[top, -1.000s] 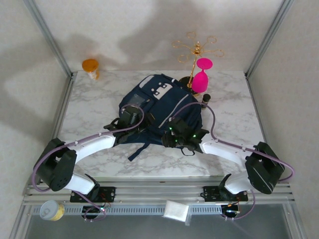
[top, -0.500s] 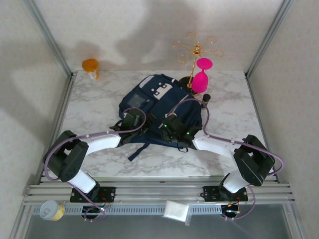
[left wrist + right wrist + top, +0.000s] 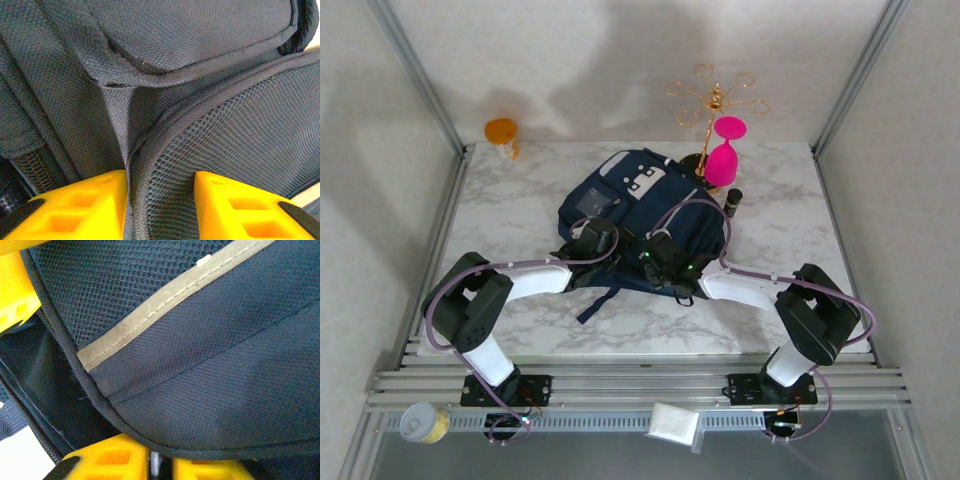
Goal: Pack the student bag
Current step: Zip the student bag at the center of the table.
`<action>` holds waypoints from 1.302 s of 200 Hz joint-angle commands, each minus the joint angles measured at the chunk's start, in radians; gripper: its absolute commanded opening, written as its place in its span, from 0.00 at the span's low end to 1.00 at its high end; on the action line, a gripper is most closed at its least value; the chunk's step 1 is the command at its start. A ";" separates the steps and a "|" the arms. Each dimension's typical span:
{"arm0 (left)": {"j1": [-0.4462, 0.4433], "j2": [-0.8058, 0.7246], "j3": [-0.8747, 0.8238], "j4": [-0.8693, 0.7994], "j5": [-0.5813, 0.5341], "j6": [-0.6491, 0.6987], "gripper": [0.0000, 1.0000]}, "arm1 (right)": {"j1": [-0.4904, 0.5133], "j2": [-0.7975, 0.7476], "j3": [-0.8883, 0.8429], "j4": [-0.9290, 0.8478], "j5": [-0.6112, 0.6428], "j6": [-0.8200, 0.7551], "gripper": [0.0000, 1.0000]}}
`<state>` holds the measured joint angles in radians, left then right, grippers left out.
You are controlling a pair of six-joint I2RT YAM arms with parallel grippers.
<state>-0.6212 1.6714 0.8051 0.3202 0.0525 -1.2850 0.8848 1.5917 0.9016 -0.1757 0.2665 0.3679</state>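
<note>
Top view: a large navy fabric backpack with light grey patches, the student bag (image 3: 645, 205), lies flat in the middle of the white marble tabletop (image 3: 510, 215). The left hand (image 3: 592, 238) is down on the bag's near-left part. The right hand (image 3: 660, 262) is on the bag's near edge, just beside the left one. An orange plastic cup (image 3: 502, 135) is beyond the bag's far-left corner, well apart. A pink wine glass (image 3: 725, 155) is just beside the bag's far-right corner, at a gold wire rack (image 3: 712, 98). A small dark cylinder (image 3: 733, 198) is just off the bag's right side.

Left wrist view: the yellow fingers (image 3: 80, 205) stand apart. The piped edge of the bag's mesh panel runs up between them, against one finger. Mesh fills the gap and is not visibly squeezed. A zipper coil shows at the lower corner.

Right wrist view: the yellow fingers (image 3: 107, 460) are nearly together, with only a thin slit between them. The bag's black-piped flap edge with a pale grey stripe lies right over the tips. Cannot tell if fabric is pinched.
</note>
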 commanded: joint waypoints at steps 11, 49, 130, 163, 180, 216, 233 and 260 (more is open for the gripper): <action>0.009 0.026 0.032 -0.020 -0.081 0.018 0.31 | 0.003 -0.052 0.026 0.028 0.102 -0.093 0.00; 0.045 -0.005 0.050 -0.078 -0.079 0.105 0.28 | -0.026 -0.113 0.045 -0.016 0.070 -0.095 0.00; -0.081 -0.118 -0.069 0.095 -0.002 -0.138 0.43 | -0.026 -0.112 0.023 0.083 -0.137 -0.084 0.00; -0.109 -0.032 0.011 0.128 -0.021 -0.159 0.30 | -0.032 -0.111 0.013 0.089 -0.142 -0.071 0.00; -0.106 -0.025 0.021 0.092 -0.061 -0.155 0.14 | -0.032 -0.120 0.016 0.058 -0.112 -0.060 0.00; -0.046 -0.116 -0.045 -0.053 -0.147 -0.097 0.00 | -0.055 -0.169 0.009 -0.047 -0.017 -0.026 0.00; 0.012 -0.176 -0.101 -0.080 -0.128 -0.029 0.00 | -0.084 -0.192 -0.004 -0.094 0.020 -0.009 0.00; 0.116 -0.256 -0.109 -0.269 -0.135 0.153 0.00 | -0.134 -0.213 -0.007 -0.124 0.039 -0.026 0.00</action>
<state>-0.6193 1.4933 0.7277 0.2646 0.0525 -1.3182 0.8043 1.4200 0.9096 -0.2104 0.2043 0.3325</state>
